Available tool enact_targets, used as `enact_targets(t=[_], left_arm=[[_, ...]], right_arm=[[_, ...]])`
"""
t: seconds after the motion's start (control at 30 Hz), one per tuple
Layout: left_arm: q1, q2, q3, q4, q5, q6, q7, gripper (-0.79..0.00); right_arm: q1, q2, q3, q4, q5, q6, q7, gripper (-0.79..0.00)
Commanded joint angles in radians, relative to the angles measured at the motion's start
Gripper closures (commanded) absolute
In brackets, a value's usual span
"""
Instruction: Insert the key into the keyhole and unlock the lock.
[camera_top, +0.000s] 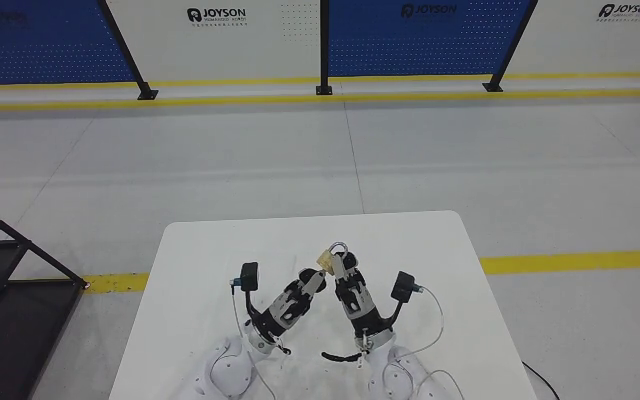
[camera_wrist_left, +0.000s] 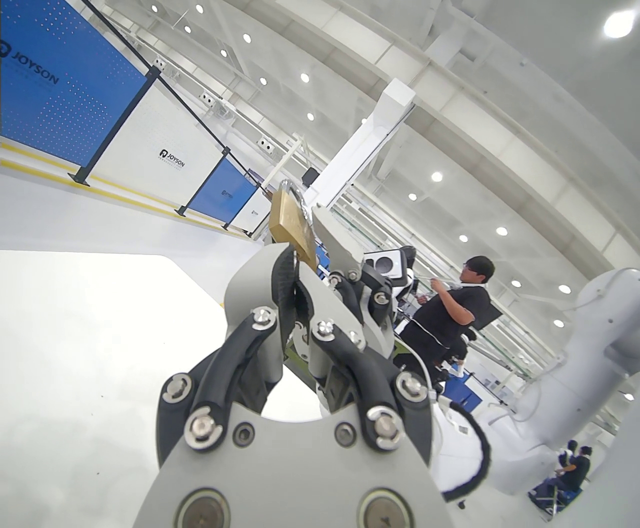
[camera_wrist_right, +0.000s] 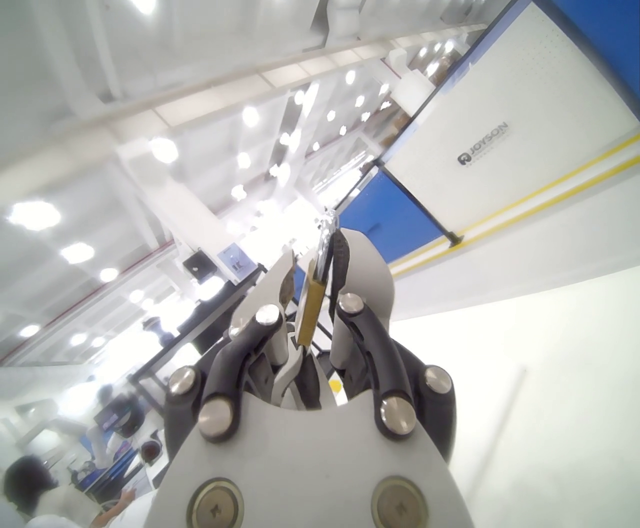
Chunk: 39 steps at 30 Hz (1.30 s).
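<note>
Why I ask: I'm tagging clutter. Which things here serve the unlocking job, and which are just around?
Job: padlock, between the right gripper's closing fingers; left gripper, fingers closed at the padlock's base.
Just around: white table; black rack beside it; blue and white barriers behind.

Round ceiling lamps (camera_wrist_left: 436, 176) flood the hall with bright, even light; the white tabletop (camera_wrist_left: 75, 325) glares, and both wrist views bow straight lines at the edges.
</note>
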<state>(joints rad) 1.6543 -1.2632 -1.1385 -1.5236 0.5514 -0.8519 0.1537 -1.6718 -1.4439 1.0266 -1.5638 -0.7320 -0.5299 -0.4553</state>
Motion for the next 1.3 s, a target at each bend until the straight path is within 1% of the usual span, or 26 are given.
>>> enact_targets(t=[0.0,0.13,0.47,0.8,1.0,1.27], left_arm=[[0.003,-0.001,-0.004,-0.003,0.026,0.011,0.019,0.0],[0.007,-0.003,-0.006,-0.006,0.076,0.031,0.059,0.0],[0.012,-0.011,-0.001,-0.01,0.237,0.106,0.202,0.0],[0.009,-0.021,0.023,0.005,0.442,0.198,0.381,0.0],[0.003,-0.025,0.041,0.026,0.587,0.285,0.516,0.0],[-0.018,-0.033,0.074,0.071,0.711,0.396,0.653,0.0]], right_arm=[[-0.004,0.002,0.006,-0.007,0.003,0.003,0.012,0.0],[-0.008,0.005,0.01,-0.016,0.003,0.01,0.026,0.0],[-0.008,0.007,0.006,-0.02,-0.009,0.034,0.035,0.0],[-0.004,0.007,-0.005,-0.017,-0.011,0.053,0.032,0.0],[-0.005,0.007,-0.008,-0.018,-0.012,0.055,0.028,0.0],[-0.006,0.009,-0.011,-0.019,-0.014,0.061,0.026,0.0]])
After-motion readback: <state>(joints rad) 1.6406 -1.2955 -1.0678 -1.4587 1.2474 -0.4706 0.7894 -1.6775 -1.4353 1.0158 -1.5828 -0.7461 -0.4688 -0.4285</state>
